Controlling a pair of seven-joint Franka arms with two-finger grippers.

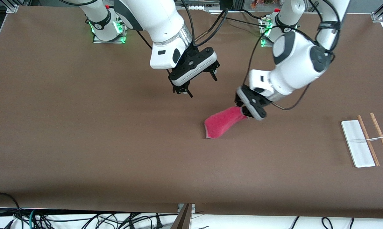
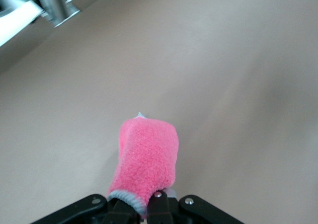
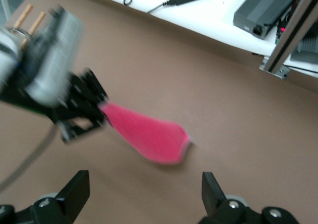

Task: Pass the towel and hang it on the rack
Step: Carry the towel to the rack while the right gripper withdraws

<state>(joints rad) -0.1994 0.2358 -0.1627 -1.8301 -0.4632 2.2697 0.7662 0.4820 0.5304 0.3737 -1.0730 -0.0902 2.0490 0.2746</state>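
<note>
I see L gripper (image 1: 246, 112) clenched on fuzzy pink-red cloth towel (image 1: 223, 122) mid-table, R gripper (image 1: 200, 83) released, fingers wide, above table.

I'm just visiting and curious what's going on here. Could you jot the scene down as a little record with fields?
towel: pink, hanging from one end
left gripper: shut on the towel, over mid-table
right gripper: open, holding nothing, in the air beside the towel
rack: at the left arm's end of the table, nothing on it
hanging: not yet done
</note>
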